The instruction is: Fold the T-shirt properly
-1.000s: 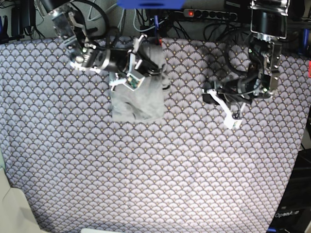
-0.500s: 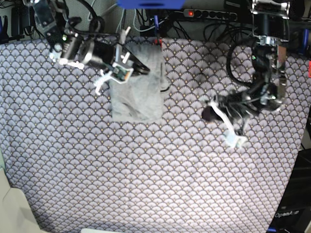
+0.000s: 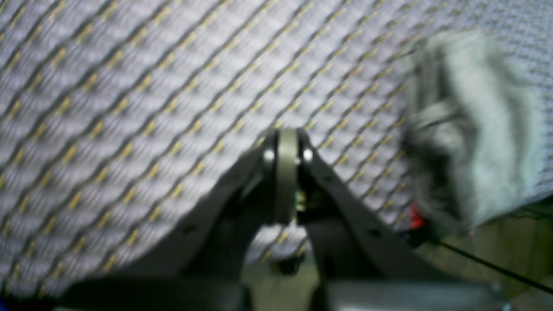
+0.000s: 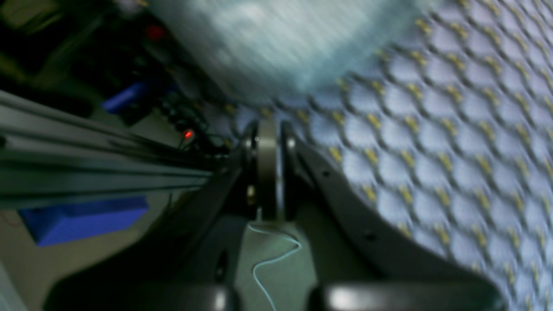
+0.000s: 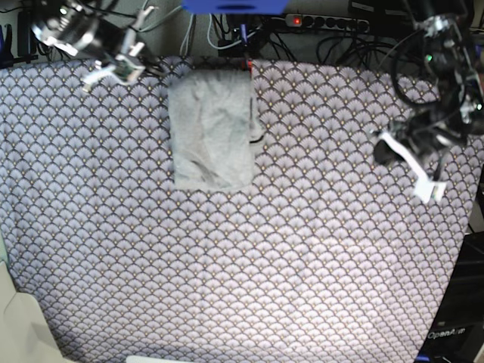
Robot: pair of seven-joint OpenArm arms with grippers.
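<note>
Across nearly the whole base view spreads the purple-white tablecloth (image 5: pixel 249 265), a flat woven cloth printed with rows of small fan-shaped scales edged in dark lines with tiny gold dots. Toward the upper middle of that view lies the plain light heather-grey knit T-shirt (image 5: pixel 212 128), folded into an upright rectangle with soft creases across its lower half, a rounded upper left corner and a small dark-seamed flap sticking out at its right edge. Its top edge reaches the far border of the cloth, next to a small red clip (image 5: pixel 246 66).

At the upper left corner of the base view the right gripper (image 5: pixel 113 66), black and silver metal with white plastic parts, sits above the cloth's far edge, well apart from the shirt. Its own wrist view, blurred, shows the two dark angular jaws pressed together on a pale round pad with nothing between them; the grey fabric fills the upper middle of that frame.

At the right edge of the base view the left gripper (image 5: pixel 427 181), black with a long white plastic finger piece, hangs over the cloth, far from the shirt. Its wrist view shows the jaws likewise closed and empty above the scale pattern, with the shirt a fuzzy grey mound at the right of the frame.
</note>
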